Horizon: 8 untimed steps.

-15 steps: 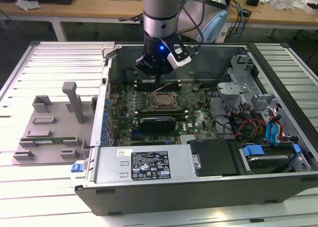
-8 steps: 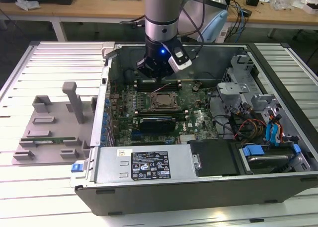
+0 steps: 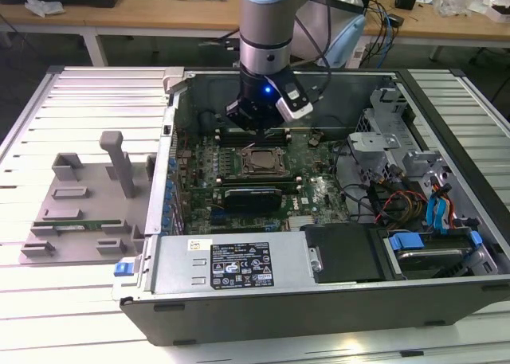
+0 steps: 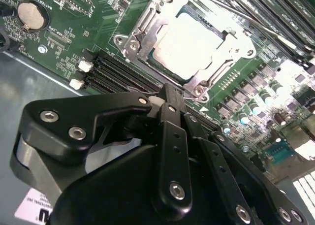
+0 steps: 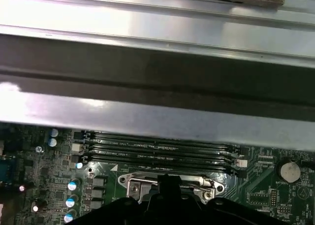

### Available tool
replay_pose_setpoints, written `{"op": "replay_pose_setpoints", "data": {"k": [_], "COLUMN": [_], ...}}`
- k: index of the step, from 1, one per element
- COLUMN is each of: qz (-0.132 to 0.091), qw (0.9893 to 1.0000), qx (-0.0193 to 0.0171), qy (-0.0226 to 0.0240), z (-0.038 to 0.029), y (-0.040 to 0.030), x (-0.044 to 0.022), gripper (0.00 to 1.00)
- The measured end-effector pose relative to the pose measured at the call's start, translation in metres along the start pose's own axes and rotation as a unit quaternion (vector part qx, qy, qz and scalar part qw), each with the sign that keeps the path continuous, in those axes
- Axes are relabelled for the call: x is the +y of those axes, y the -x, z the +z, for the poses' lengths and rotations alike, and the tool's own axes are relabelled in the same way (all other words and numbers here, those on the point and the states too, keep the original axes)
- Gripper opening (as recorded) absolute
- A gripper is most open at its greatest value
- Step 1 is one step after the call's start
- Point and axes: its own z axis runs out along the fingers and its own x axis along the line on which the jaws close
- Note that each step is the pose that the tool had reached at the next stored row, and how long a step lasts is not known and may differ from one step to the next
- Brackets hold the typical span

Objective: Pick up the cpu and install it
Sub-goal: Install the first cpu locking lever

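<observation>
A slatted white worktable (image 3: 88, 101) carried an open computer case (image 3: 335, 300), with wooden benches and cables behind it. In the exterior view, a grey holder tray (image 3: 80, 205) lay on the table at the exterior view's left of the case, with a thin green memory stick (image 3: 76, 225) lying in it. The arm reached down into the case, its gripper (image 3: 253, 125) hanging just above the green motherboard (image 3: 319, 190) and close to the socket frame (image 3: 263, 161), at the side toward the case's back wall.

In the second wrist view, the cpu (image 4: 189, 43) sat flat inside the socket, its pale metal top bright under the light, with the metal frame (image 4: 142, 30) around it. The gripper (image 4: 170, 94) stood near the frame's edge, its black fingers (image 4: 171, 107) drawn together with nothing between them. Black memory slots (image 4: 118, 75) ran beside the socket, and a coin battery (image 4: 28, 14) sat at the board's corner.

In the first wrist view, the case's metal wall (image 5: 157, 116) rose behind the memory slots (image 5: 157, 151), and the socket frame (image 5: 172, 181) lay just past the gripper (image 5: 166, 183).
</observation>
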Motion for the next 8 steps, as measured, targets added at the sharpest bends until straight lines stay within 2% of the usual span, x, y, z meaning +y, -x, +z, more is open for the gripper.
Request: {"op": "replay_pose_setpoints", "data": {"k": [1, 2, 5, 8], "qz": [0.000, 0.000, 0.000, 0.000], "qw": [1.0000, 1.0000, 1.0000, 1.0000], "qx": [0.0000, 0.0002, 0.0005, 0.0005], "qy": [-0.0001, -0.0006, -0.0015, -0.0017], "z": [0.0010, 0.0056, 0.0132, 0.0156], "y": [0.0009, 0.0055, 0.0103, 0.0126], "x": [-0.0002, -0.0009, -0.0020, -0.0024], "gripper": [0.11, 0.11, 0.11, 0.11]}}
